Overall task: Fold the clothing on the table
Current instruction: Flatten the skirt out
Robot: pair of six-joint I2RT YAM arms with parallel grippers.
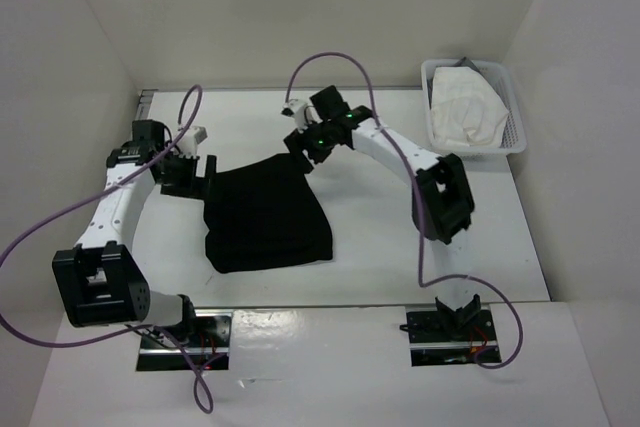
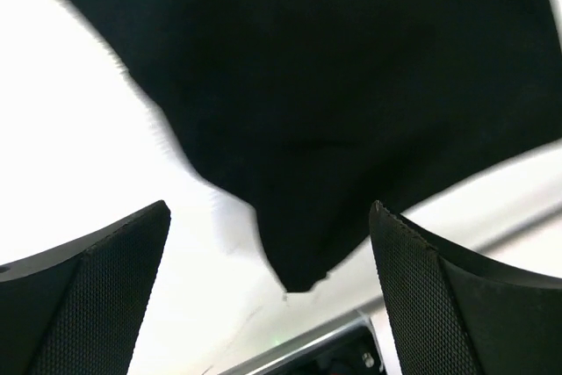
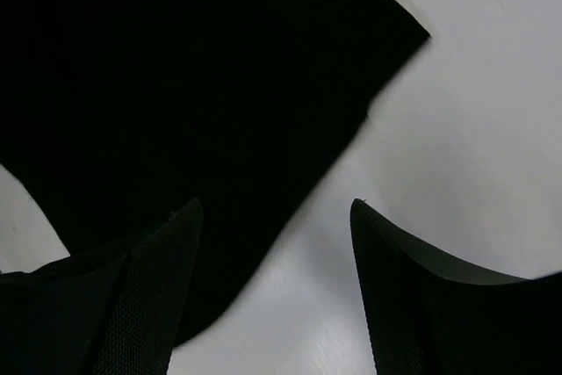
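Two grippers stand with fingers apart at the far corners of the clothing.

Black and flat, the garment lies near the middle of the table, a little toward its left edge. The left gripper sits at its far left corner, jaws wide, clamping nothing. The right gripper is at its far right corner, fingers spread over the cloth's edge. A basket with a white cloth occupies the table's far right corner.

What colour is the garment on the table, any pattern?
Plain black garment, no pattern; clearest in the top external view.
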